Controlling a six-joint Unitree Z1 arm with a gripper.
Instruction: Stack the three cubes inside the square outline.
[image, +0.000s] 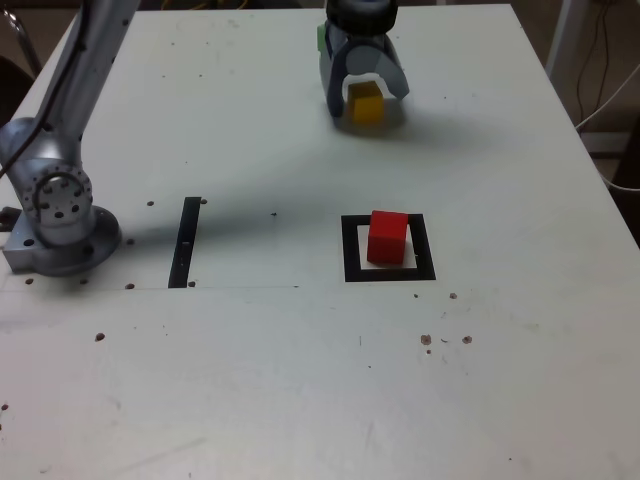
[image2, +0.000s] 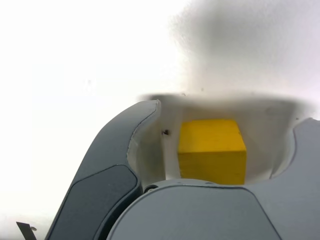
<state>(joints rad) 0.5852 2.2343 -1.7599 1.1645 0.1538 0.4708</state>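
The yellow cube (image: 367, 108) rests on the table at the far middle, and my gripper (image: 365, 100) stands over it with a jaw on each side. In the wrist view the yellow cube (image2: 212, 156) sits between the grey fingers (image2: 125, 150) with a gap on either side, so the jaws are open around it. A sliver of the green cube (image: 320, 38) shows behind the gripper, mostly hidden. The red cube (image: 388, 235) sits upright inside the square outline (image: 351, 262), nearer the front.
A thin black strip (image: 185, 242) lies on the table toward the exterior view's left. The arm's base (image: 60, 215) stands at the left edge. Cables hang beyond the table's right edge (image: 600, 110).
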